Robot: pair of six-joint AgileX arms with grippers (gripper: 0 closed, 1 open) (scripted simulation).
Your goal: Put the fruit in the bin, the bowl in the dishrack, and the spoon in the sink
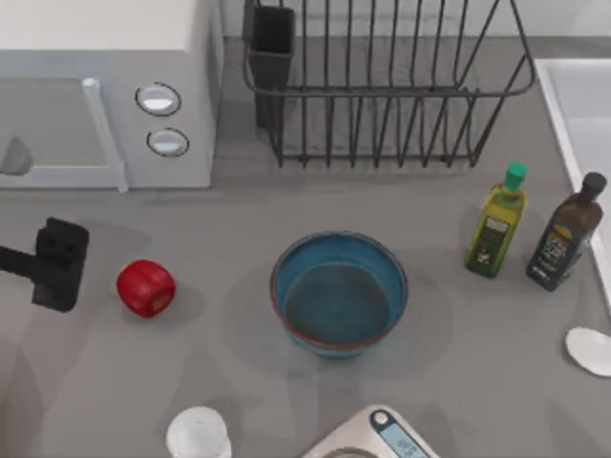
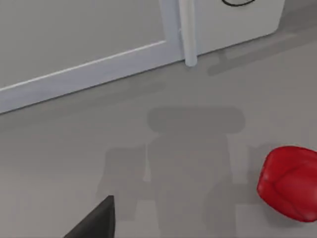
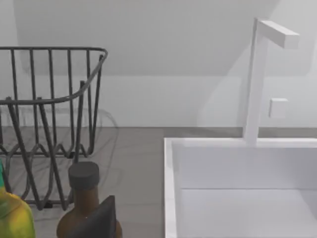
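Fruit from tool: you see the fruit [image 1: 145, 287] just right of your left gripper [image 1: 59, 264], near but apart.
Nearer arm: left.
Left gripper state: holds nothing; you cannot tell how far its fingers stand apart.
Bowl [image 1: 339, 293]: empty, mid-table, upright, near side of the dishrack [image 1: 382, 86].
Dishrack: empty, far centre.
Sink [image 3: 247, 188]: empty, far right.
Spoon [image 1: 589, 349]: right edge, near the sink.
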